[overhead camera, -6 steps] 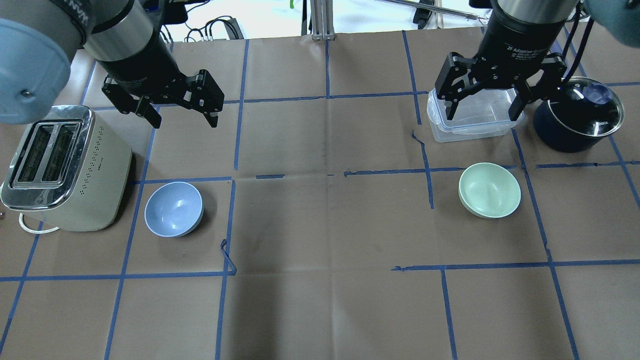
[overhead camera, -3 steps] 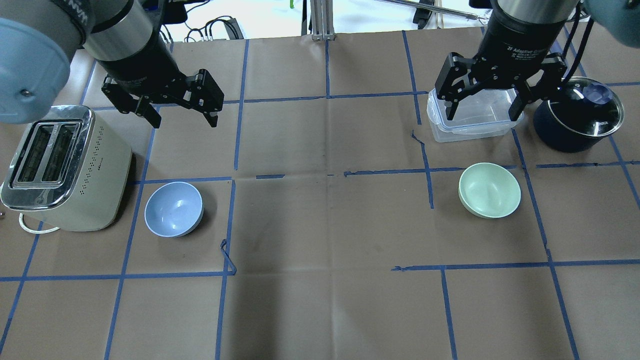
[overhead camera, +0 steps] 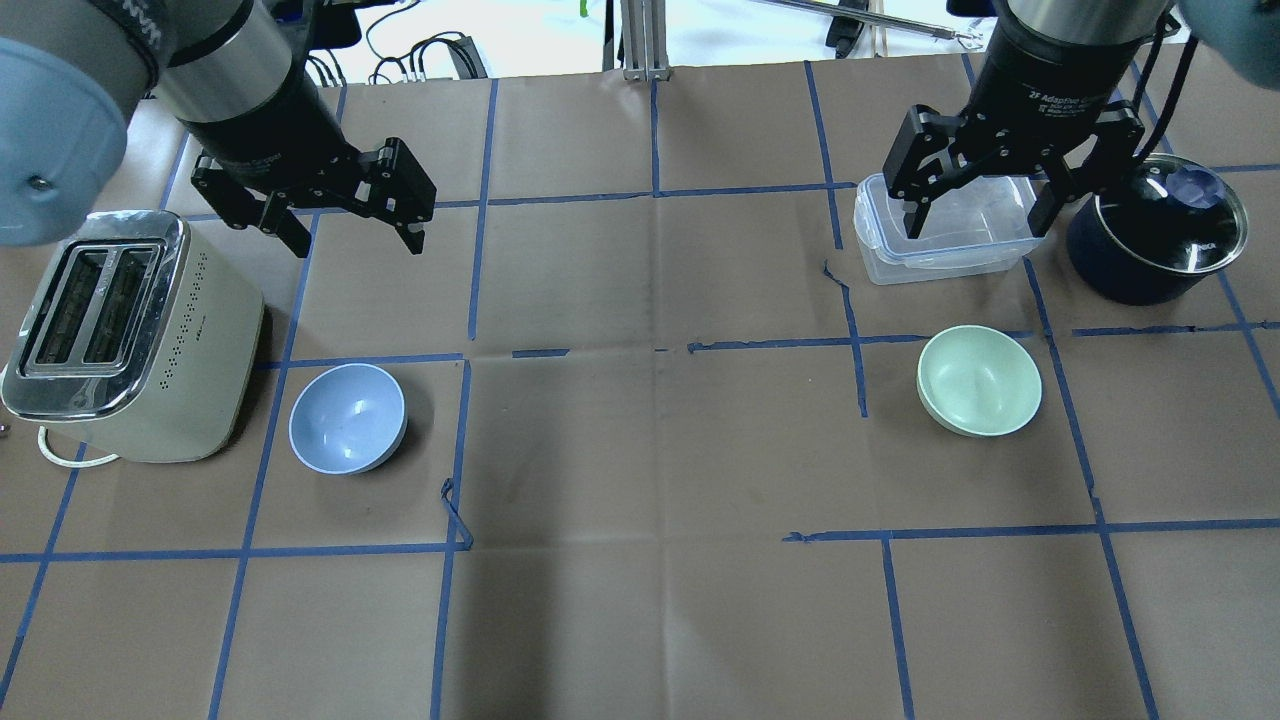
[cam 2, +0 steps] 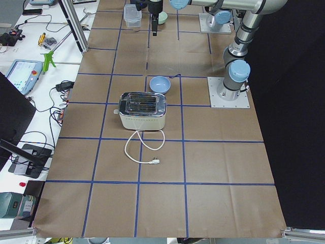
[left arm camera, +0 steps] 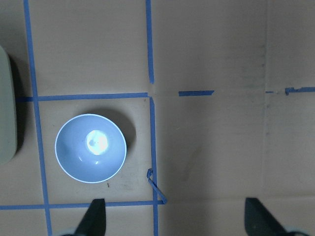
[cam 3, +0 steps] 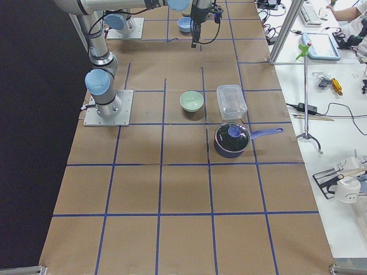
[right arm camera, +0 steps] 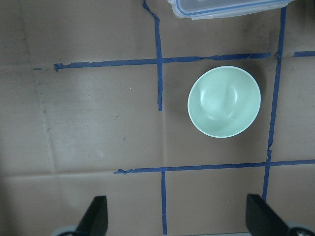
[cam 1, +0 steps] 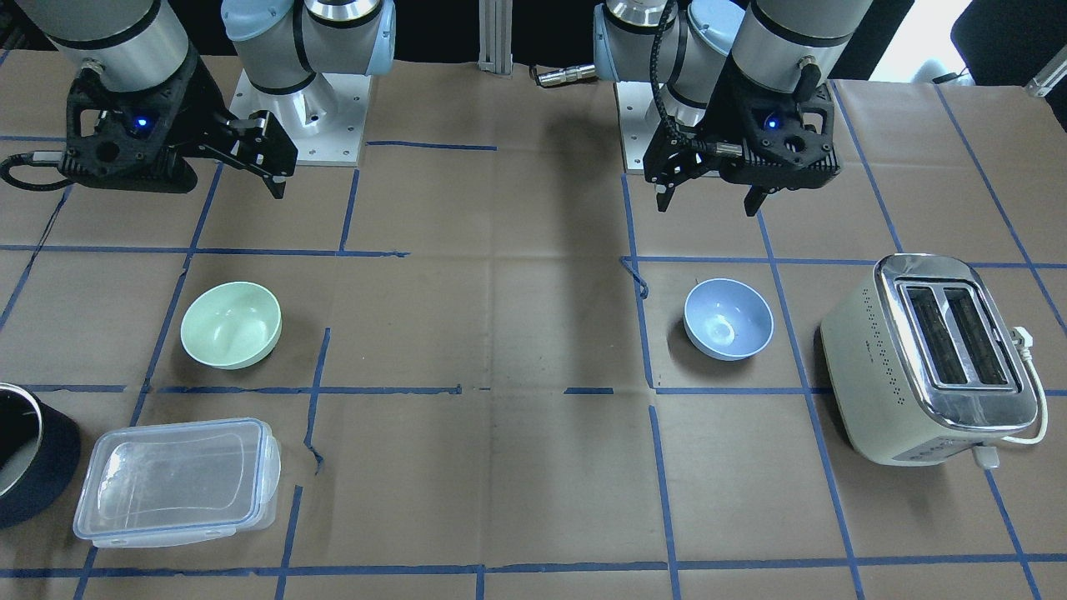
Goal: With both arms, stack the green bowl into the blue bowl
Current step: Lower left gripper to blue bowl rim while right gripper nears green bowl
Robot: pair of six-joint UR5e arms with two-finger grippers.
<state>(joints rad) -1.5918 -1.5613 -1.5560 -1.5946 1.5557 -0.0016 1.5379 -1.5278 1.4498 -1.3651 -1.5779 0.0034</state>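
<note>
Nearest to me on the paper-covered table (overhead camera: 650, 450), counting twelve o'clock as straight ahead of me, the two bowls stand upright, empty and well apart: the blue bowl (overhead camera: 347, 418) at about nine o'clock from the table's middle, the green bowl (overhead camera: 979, 381) at about three o'clock. Neither touches anything but the paper, and blue tape lines (overhead camera: 470, 270) run between them. At the blue bowl's nine o'clock stands a cream toaster (overhead camera: 140, 340) with a chrome top, near the bowl but not touching it, its white cord (overhead camera: 70, 460) curling out at the near corner. I hold my left gripper (overhead camera: 356, 244) in the air, jaws spread wide and gripping nothing; the overhead view shows it at twelve o'clock of the blue bowl, and my left wrist camera looks straight down on that bowl, which lies at about eight o'clock of the frame's centre. My right gripper (overhead camera: 978, 227) hangs likewise, released and empty, on the green bowl's side, and its wrist camera sees that bowl between two and three o'clock of centre. Farther off, at twelve o'clock of the green bowl, lies a clear lidded container (overhead camera: 885, 262), and at that container's three o'clock, close beside it, a dark pot (overhead camera: 1140, 280) with a shiny inside
</note>
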